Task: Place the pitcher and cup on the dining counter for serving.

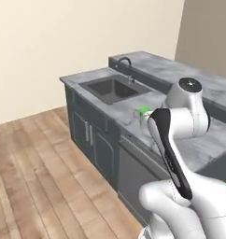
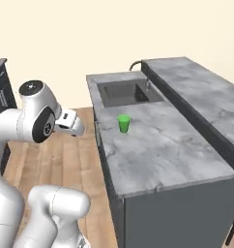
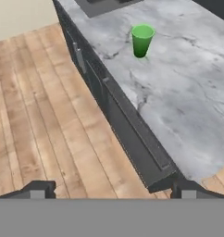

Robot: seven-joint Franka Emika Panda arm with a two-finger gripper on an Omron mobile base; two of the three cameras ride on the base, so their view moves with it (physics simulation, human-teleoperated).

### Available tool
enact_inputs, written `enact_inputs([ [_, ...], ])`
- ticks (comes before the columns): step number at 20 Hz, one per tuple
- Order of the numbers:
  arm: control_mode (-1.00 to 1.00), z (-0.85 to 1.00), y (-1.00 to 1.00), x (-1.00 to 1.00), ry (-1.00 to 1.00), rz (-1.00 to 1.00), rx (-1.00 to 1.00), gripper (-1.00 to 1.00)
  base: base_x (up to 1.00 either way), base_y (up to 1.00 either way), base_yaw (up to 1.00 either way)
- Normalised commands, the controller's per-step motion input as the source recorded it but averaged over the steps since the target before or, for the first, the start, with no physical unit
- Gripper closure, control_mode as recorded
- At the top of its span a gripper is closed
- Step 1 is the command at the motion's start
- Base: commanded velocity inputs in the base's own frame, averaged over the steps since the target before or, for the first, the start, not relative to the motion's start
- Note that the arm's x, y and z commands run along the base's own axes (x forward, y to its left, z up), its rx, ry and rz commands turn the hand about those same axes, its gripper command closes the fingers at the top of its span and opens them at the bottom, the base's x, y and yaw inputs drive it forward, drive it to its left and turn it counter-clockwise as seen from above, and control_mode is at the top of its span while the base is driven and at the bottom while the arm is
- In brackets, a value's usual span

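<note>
Cup [image 3: 142, 40] – green plastic; worktop [image 3: 188, 88] – veined marble.

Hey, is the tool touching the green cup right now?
Apart. In the hand view the tool sits low over the wood floor, with the cup far off on the worktop.

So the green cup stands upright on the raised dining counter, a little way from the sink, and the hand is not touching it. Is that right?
Not quite. The cup stands upright on the lower marble worktop, the one with the sink, not on the raised dining counter. The right base view shows this. The rest holds: in the hand view the hand is far from the cup.
</note>
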Motion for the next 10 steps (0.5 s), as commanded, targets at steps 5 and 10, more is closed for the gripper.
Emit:
enact_inputs([
  [5, 1.00, 0.00, 0.00, 0.00, 0.00, 0.00, 0.00, -1.00, 0.81, 0.75, -0.68],
  [10, 1.00, 0.00, 0.00, 0.00, 0.00, 0.00, 0.00, -1.00, 0.56, 0.58, -0.76],
])
